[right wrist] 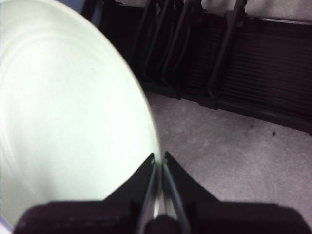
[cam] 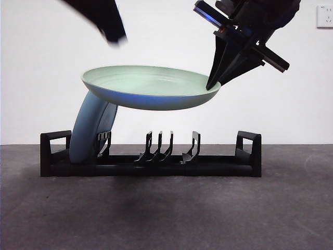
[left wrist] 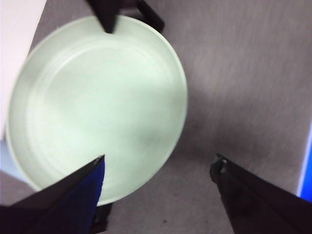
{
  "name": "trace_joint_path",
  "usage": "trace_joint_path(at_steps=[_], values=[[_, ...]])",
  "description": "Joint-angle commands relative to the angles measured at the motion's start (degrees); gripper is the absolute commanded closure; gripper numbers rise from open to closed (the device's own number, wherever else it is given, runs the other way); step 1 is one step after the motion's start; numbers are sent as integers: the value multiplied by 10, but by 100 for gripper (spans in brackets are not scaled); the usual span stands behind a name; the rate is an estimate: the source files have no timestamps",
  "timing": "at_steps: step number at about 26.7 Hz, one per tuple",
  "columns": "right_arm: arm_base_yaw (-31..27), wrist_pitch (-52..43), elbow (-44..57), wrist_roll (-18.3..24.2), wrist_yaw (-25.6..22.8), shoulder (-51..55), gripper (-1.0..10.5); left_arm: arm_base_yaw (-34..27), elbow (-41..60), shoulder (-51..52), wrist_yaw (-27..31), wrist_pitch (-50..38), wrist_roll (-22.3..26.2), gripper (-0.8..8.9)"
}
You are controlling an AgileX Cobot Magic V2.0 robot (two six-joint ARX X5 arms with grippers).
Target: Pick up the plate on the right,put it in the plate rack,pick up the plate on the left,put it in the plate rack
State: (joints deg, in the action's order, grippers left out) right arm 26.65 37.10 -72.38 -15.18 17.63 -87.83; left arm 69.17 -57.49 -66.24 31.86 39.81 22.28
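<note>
A pale green plate [cam: 151, 86] hangs level in the air above the middle of the black plate rack [cam: 208, 167]. My right gripper [cam: 212, 86] comes down from the upper right and is shut on the plate's right rim [right wrist: 159, 158]. The right wrist view shows the green plate [right wrist: 63, 122] with the rack's prongs [right wrist: 273, 68] beyond it. My left gripper [cam: 115, 39] hovers open above the plate's left side, touching nothing; its view looks down on the green plate [left wrist: 97, 107] between wide-apart jaws [left wrist: 158, 163]. A light blue plate [cam: 91, 130] stands tilted in the rack's left end.
The rack sits on a dark grey tabletop [cam: 166, 213] in front of a white wall. Several curved prongs [cam: 158, 146] stand free in the rack's middle, and its right part holds no plate. A wall socket [cam: 324, 15] is at the top right.
</note>
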Motion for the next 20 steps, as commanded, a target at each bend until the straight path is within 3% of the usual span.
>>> trace_joint_path(at_steps=[1,6,13,20], values=[[0,-4,-3,2,5,10,959,16,0,-47,30,-16,20,445],[0,12,-3,3,5,20,959,15,0,-117,70,-73,27,445],[0,38,-3,9,5,32,959,-27,0,-158,38,-135,59,456],[0,50,-3,14,4,43,959,-63,0,-161,-13,-141,80,762]])
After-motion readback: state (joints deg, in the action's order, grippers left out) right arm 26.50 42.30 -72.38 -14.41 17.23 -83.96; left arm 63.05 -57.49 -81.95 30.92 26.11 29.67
